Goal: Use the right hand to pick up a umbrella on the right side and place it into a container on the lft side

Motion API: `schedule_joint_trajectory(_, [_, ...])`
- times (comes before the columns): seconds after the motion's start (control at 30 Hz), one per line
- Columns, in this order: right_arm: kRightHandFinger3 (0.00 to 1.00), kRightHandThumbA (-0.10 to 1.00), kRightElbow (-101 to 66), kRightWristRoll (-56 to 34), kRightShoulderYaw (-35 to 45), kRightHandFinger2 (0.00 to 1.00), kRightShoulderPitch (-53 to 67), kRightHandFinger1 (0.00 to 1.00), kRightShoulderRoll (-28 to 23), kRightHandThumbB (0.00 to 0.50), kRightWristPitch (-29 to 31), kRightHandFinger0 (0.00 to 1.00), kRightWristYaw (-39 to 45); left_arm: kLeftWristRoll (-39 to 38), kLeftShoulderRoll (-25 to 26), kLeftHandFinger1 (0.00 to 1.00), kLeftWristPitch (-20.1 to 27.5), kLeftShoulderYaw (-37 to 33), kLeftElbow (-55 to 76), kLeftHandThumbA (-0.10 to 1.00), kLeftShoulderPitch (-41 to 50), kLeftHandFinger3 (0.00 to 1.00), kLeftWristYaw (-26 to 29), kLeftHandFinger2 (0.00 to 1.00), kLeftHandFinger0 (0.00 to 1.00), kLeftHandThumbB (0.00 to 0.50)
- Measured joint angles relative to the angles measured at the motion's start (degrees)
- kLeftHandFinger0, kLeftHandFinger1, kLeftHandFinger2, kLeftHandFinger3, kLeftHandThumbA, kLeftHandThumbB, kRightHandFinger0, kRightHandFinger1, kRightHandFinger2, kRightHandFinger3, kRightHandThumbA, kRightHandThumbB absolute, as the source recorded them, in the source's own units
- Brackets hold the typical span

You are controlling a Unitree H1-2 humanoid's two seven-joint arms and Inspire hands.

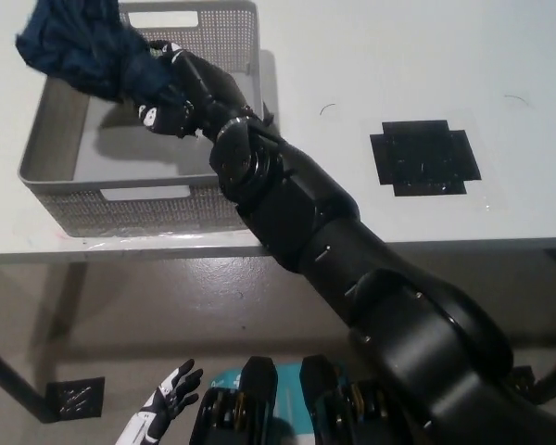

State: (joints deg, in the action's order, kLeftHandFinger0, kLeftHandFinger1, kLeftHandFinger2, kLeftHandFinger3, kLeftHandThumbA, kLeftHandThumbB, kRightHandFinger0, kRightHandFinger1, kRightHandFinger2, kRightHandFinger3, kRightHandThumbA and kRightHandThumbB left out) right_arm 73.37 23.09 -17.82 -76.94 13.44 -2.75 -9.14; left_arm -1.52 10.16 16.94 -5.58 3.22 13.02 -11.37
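Observation:
A folded dark blue umbrella [83,48] hangs over the grey perforated basket [139,209] at the table's left. My black right hand [178,93] is shut on the umbrella's lower end, above the basket's open middle. The black arm stretches diagonally from the bottom right across the table and covers the basket's right wall. The umbrella's far end sticks out past the basket's back left corner. My white left hand [165,410] rests low at the bottom left, below the table's edge, fingers spread and holding nothing.
A black square mat [424,158] lies on the white table [371,56] to the right of the arm. The table's front edge [148,248] runs across the middle, with grey floor [167,315] below. A small dark plate [72,399] sits on the floor at lower left.

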Motion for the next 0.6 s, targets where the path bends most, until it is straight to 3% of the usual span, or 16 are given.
schedule_joint_trajectory(0.23, [1.00,1.00,-1.3,0.1,-1.6,1.00,-0.4,1.00,-2.1,0.500,-1.5,1.00,3.1,0.2,0.9,1.00,-0.8,-0.4,0.9,1.00,-0.4,1.00,-0.7,1.00,1.00,0.023])
schedule_joint_trajectory(0.43, [1.00,1.00,-7.4,-0.2,-1.2,1.00,0.8,1.00,-4.2,0.500,-1.9,1.00,4.8,0.5,0.9,1.00,-1.1,-0.8,1.0,1.00,-0.4,1.00,-1.1,1.00,1.00,0.000])
schedule_joint_trajectory(0.6, [1.00,1.00,-18.9,-1.3,1.3,1.00,4.1,1.00,-6.6,0.447,-2.3,1.00,6.6,0.5,0.9,1.00,-1.7,-0.7,1.0,1.00,-0.5,1.00,-1.1,1.00,1.00,0.000])
